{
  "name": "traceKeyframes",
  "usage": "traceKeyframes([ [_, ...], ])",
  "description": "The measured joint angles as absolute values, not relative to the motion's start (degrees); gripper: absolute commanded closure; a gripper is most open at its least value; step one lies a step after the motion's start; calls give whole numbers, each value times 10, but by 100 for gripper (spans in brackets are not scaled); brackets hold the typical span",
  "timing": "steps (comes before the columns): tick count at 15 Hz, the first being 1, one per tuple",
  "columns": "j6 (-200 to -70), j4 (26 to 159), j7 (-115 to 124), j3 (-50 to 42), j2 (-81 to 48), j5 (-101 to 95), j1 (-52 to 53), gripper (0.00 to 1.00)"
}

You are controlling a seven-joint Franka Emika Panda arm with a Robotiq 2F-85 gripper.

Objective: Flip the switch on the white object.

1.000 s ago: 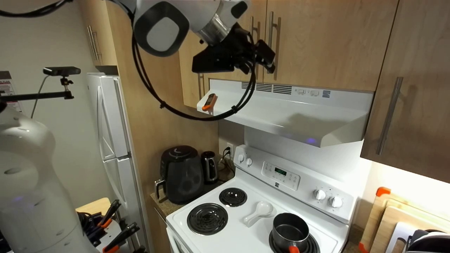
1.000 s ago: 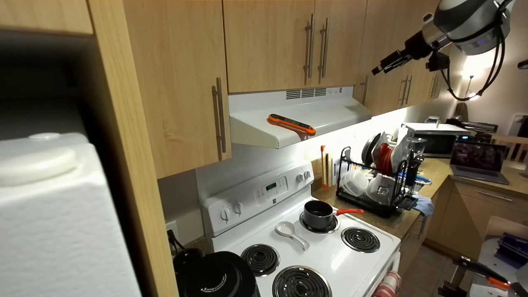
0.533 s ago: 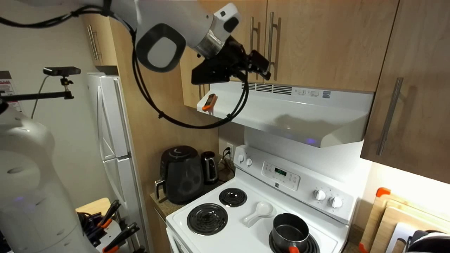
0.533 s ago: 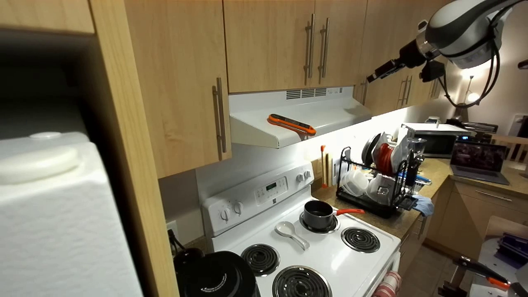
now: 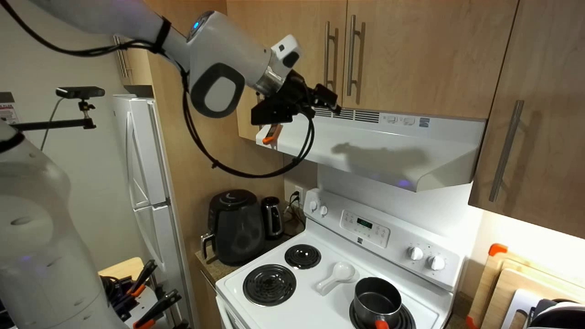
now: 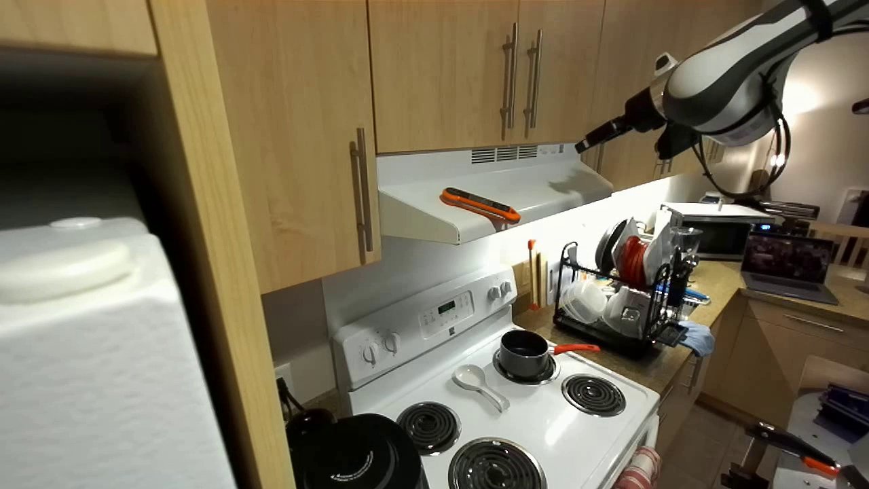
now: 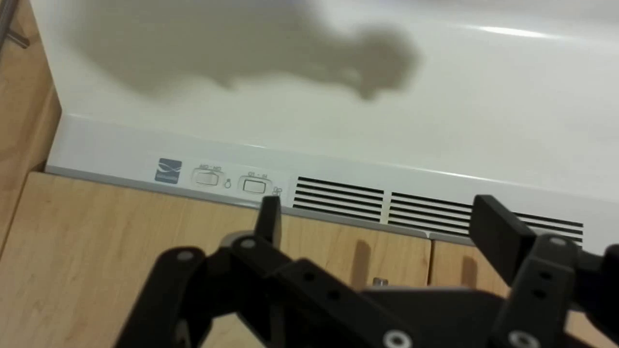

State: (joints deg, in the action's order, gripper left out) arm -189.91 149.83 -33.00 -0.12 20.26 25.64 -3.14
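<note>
The white object is a range hood [image 5: 315, 146] with a sloping front, mounted under the wooden cabinets. On its upper strip sit two small rocker switches, a light switch [image 7: 207, 178] beside the blue logo and a fan switch [image 7: 254, 186] closer to the vents. My gripper [image 7: 379, 200] stands open with nothing between its fingers. In the wrist view one fingertip [image 7: 271, 212] overlaps the strip just below the fan symbol; the other lies across the vents. Both exterior views have the gripper [image 6: 581, 147] up near the hood's top strip; whether it touches anything I cannot tell.
An orange-and-black device [image 6: 479, 204] is on the hood's far end. Cabinet handles [image 5: 352, 55] stick out just above the hood. Below is the stove [image 5: 315, 310] with a pot [image 5: 377, 299] and a spoon rest [image 5: 340, 275]. A cable loop [image 5: 256, 175] hangs under the arm.
The arm has come down, bringing the gripper from in front of the cabinets to the level of the hood's top strip. Its shadow has shifted across the hood. The jaws have stayed open.
</note>
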Motion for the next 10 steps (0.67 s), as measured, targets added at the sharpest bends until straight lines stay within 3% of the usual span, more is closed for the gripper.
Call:
traceKeyframes([
  [4, -1922, 1498, -309, 103, 165, 290, -114, 0],
  [10, -1921, 1492, -309, 140, 172, 292, -240, 0],
])
